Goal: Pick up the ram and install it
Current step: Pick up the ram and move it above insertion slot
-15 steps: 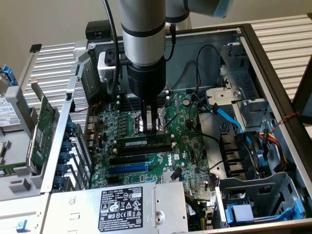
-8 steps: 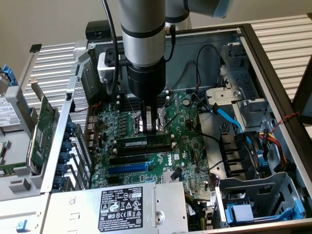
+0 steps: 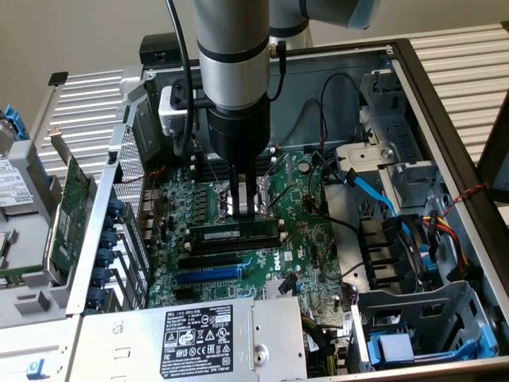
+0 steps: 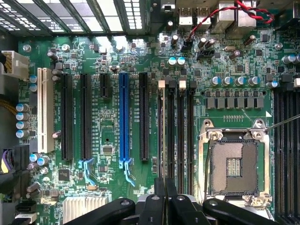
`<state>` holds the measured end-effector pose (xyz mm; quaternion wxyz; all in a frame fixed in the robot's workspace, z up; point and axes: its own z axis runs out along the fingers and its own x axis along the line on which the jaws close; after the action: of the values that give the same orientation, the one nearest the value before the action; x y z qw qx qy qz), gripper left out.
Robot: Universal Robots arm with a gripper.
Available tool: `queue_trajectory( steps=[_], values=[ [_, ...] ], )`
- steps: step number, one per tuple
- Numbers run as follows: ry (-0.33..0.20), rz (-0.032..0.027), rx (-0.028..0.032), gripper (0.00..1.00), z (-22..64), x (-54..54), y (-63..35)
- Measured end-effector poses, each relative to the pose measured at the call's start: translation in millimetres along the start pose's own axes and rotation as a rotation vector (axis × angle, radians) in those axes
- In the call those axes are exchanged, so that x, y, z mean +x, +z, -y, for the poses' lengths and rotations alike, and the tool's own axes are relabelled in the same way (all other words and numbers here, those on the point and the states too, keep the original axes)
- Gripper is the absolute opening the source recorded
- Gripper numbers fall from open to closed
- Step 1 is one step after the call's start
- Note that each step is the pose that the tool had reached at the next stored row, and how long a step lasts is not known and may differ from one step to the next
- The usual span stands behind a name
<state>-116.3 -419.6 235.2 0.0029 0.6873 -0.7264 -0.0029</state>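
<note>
Setting: open grey steel computer case [image 3: 334, 68] lying beside a ribbed pale metal panel [image 3: 87, 103]; I am looking down into it.
Exterior view's left: larger green expansion card with a metal bracket [image 3: 70, 208], outside the case wall and well apart from the work.
Board: green motherboard [image 3: 278, 267] flat on the case floor. Long black memory slots with white end clips [image 4: 180, 131] run beside the square silver processor socket [image 4: 233, 166].
Task thing: long, narrow dark-green ram [image 3: 223, 235] with black chips and a small pale label. It stands on edge along one memory slot, directly under the arm.
Gripper: black two-finger gripper [image 3: 246, 208] pointing straight down at the board.
Fingers: drawn narrow, and I judge them pinched on the ram's upper edge, toward its end on the exterior view's right.
Step in hand: installing, by my reading. The pick-up is done and the stick is at its slot. I cannot tell whether the end clips are latched.
Seating calls for: stick kept square to the slot, with a straight, even press down its length.
Exterior view's right: flat blue data cable [image 3: 375, 191], apart from the gripper.
</note>
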Motion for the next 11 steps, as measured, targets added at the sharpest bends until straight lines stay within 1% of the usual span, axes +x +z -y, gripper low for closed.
queue_trajectory(
  steps=[11],
  values=[
    [-0.005,-0.0001,-0.0001,0.12,0.1,0.0,0.0]
  ],
)
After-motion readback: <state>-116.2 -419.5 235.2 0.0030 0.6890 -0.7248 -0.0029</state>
